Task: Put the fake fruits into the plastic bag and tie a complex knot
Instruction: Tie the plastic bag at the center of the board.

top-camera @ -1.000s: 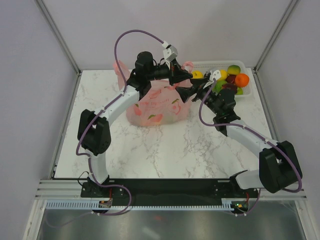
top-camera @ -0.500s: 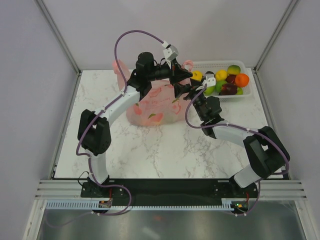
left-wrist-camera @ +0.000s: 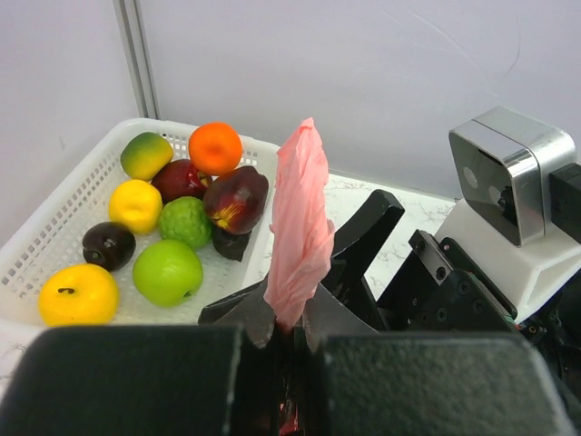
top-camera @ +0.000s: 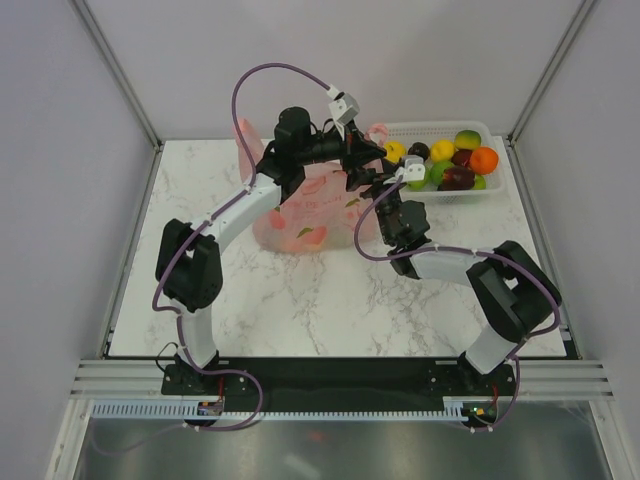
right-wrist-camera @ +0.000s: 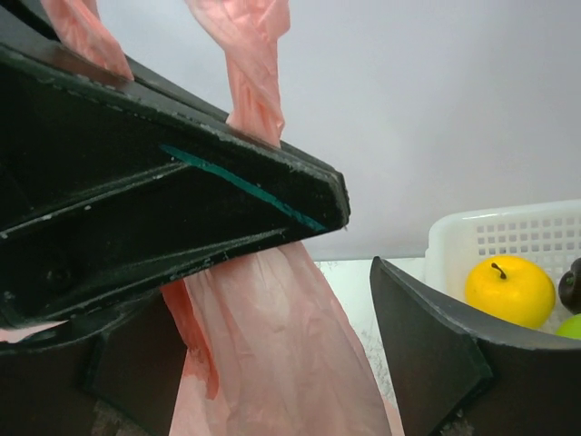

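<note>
The pink plastic bag (top-camera: 305, 212) stands on the table at the back middle. My left gripper (top-camera: 368, 150) is shut on one twisted bag handle (left-wrist-camera: 300, 213), which sticks up out of its jaws (left-wrist-camera: 289, 318). My right gripper (top-camera: 372, 184) is open just below the left one, at the bag's right side. In the right wrist view the bag's pink film (right-wrist-camera: 272, 345) hangs between its spread fingers (right-wrist-camera: 436, 363), under the left gripper's black finger (right-wrist-camera: 182, 182). The fake fruits (top-camera: 452, 166) lie in the white lattice basket (top-camera: 497, 190). No knot shows.
The basket stands at the back right corner, close to both grippers, and several fruits show in the left wrist view (left-wrist-camera: 168, 222). The right arm's elbow (top-camera: 505, 290) is folded over the right half of the table. Frame posts stand at the back corners.
My right gripper has stayed at the bag's right side, under the left gripper, and its arm has folded in. The left gripper keeps hold of the handle, barely moved.
</note>
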Controlling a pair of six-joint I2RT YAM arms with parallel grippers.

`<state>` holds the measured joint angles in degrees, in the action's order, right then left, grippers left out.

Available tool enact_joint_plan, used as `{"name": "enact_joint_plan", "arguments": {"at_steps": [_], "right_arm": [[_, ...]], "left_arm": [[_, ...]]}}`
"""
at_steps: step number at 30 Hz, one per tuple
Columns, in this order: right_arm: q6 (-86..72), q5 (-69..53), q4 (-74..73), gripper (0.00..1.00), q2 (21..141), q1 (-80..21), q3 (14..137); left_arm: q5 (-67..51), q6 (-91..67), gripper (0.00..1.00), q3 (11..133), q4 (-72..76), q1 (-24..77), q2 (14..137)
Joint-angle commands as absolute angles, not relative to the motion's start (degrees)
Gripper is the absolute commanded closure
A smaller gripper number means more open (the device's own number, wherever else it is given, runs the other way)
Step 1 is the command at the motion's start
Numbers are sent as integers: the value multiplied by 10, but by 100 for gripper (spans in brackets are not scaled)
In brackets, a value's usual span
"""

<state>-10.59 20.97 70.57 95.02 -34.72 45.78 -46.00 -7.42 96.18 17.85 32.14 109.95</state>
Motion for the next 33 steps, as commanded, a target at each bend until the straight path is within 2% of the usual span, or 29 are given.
{"name": "enact_joint_plan", "arguments": {"at_steps": [1, 3, 6, 11, 14, 15, 18, 20, 21, 22, 24, 25, 27, 29, 33], "right_arm": [[-80, 251, 739, 18, 959, -349, 482], [-72, 252, 733, 23, 962, -349, 483], [-66, 249, 705, 37, 968, -349, 488], [-60, 224, 659, 54, 962, -349, 483], [-54, 203, 639, 71, 957, -349, 478], [-51, 198, 637, 80, 955, -350, 476], [-44, 179, 633, 100, 948, -349, 464], [-39, 171, 638, 100, 945, -349, 458], [-36, 171, 640, 100, 941, -350, 455], [-33, 171, 641, 100, 940, -350, 452], [-33, 166, 637, 100, 936, -349, 449], [-32, 164, 632, 100, 933, -349, 447], [-29, 155, 622, 100, 929, -349, 446], [-26, 149, 613, 100, 922, -349, 444], [-23, 142, 613, 100, 912, -349, 438]], "left_arm": [[-452, -62, 98, 959, 185, 326, 1066], [-449, -62, 98, 958, 185, 327, 1065], [-449, -62, 98, 957, 185, 328, 1063], [-449, -61, 98, 956, 185, 328, 1059], [-450, -61, 98, 957, 185, 329, 1058], [-450, -61, 98, 956, 185, 330, 1059], [-449, -61, 98, 956, 185, 330, 1057], [-449, -60, 97, 956, 185, 330, 1056], [-448, -60, 93, 956, 185, 330, 1054], [-447, -58, 81, 955, 185, 330, 1052], [-439, -53, 69, 949, 185, 330, 1042], [-432, -45, 59, 945, 184, 330, 1035], [-410, -28, 45, 932, 180, 330, 1011], [-382, -12, 34, 923, 166, 330, 980], [-334, -1, 26, 904, 143, 330, 937]]}}
